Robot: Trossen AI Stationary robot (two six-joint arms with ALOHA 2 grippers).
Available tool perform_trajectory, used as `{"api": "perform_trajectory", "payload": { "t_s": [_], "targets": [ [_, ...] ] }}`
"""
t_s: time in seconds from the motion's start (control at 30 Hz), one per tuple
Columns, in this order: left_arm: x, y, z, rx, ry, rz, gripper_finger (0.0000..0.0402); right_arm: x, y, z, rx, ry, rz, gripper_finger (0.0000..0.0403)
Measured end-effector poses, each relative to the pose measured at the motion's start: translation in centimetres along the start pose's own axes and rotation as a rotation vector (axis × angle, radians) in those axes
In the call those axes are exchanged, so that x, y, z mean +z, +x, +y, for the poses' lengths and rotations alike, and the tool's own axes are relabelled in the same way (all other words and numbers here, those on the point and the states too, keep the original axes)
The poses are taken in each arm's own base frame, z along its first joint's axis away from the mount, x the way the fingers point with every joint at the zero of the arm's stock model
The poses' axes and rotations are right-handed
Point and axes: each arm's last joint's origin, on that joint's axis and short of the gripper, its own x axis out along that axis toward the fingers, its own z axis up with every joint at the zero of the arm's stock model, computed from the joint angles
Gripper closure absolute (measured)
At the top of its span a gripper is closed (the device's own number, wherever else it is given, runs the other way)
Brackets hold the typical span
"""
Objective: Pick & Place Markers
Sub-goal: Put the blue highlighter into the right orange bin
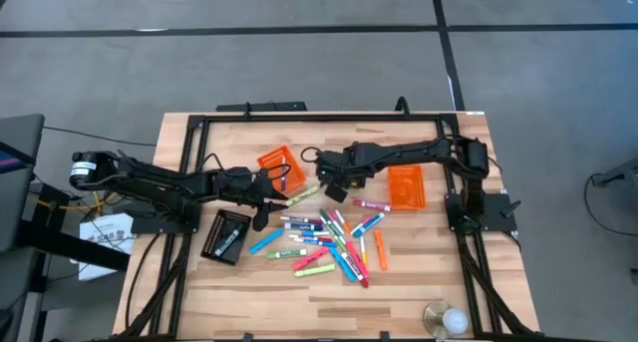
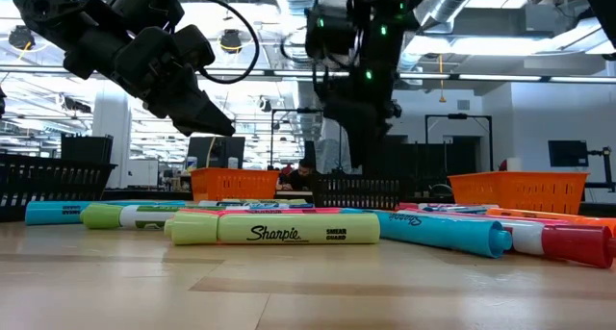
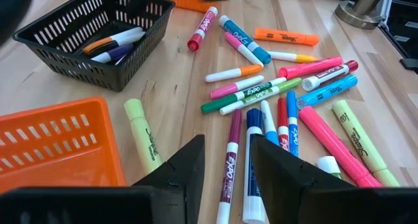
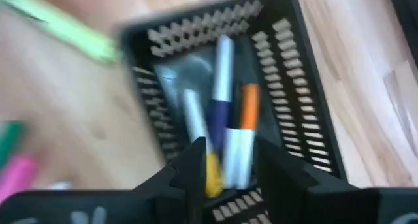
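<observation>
Markers [image 1: 329, 240] lie scattered mid-worktop [image 1: 419, 282], bare wood at the near edge. Left hand [image 1: 261, 218] above their left fringe, fingers apart, empty. Right hand [image 1: 337, 190] fingers apart, empty. Black basket [image 1: 225, 234] left, orange baskets [image 1: 405, 187] behind.

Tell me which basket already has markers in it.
The black basket: a few markers lie inside it, while the left orange basket shows one and the right orange basket none inside.
</observation>
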Motion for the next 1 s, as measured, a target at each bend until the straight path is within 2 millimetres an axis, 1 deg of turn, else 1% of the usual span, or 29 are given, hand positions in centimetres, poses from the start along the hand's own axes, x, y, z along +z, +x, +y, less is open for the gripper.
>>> {"api": "perform_trajectory", "payload": {
  "t_s": [0.13,0.2,0.27,0.4,0.5,0.6,0.73,0.83,1.0],
  "targets": [
    [0.0,0.0,-0.2,-0.012,0.002,0.001,0.028,-0.2,-1.5,2.6,0.08,-0.049,-0.017,0.0272],
    [-0.1,0.0,-0.8,-0.035,0.013,0.003,0.028,-0.4,-2.4,4.0,0.114,-0.054,-0.038,0.0269],
    [-0.1,0.1,-1.5,-0.066,0.03,0.003,0.028,-0.9,-3.0,5.4,0.136,-0.059,-0.041,0.0268],
    [-0.3,0.0,-3.6,-0.151,0.073,0.003,0.028,-2.4,-3.5,7.7,0.147,-0.026,-0.033,0.027],
    [-0.5,-0.2,-5.1,-0.209,0.081,0.006,0.028,-3.6,-3.2,8.8,0.126,0.038,-0.031,0.0269],
    [-0.7,-0.3,-6.1,-0.211,0.029,0.014,0.028,-4.7,-2.2,9.6,0.112,0.09,-0.045,0.0268],
    [-0.9,-0.4,-6.7,-0.211,-0.07,0.054,0.028,-5.6,-0.8,10.0,0.13,0.127,-0.065,0.0272],
    [-0.6,-0.4,-6.8,-0.18,-0.11,0.154,0.028,-5.9,-0.3,9.9,0.127,0.128,-0.062,0.0275],
    [-0.4,-0.8,-6.7,-0.061,-0.173,0.344,0.028,-6.0,0.2,9.3,0.112,0.136,-0.046,0.0278]
  ]
}}
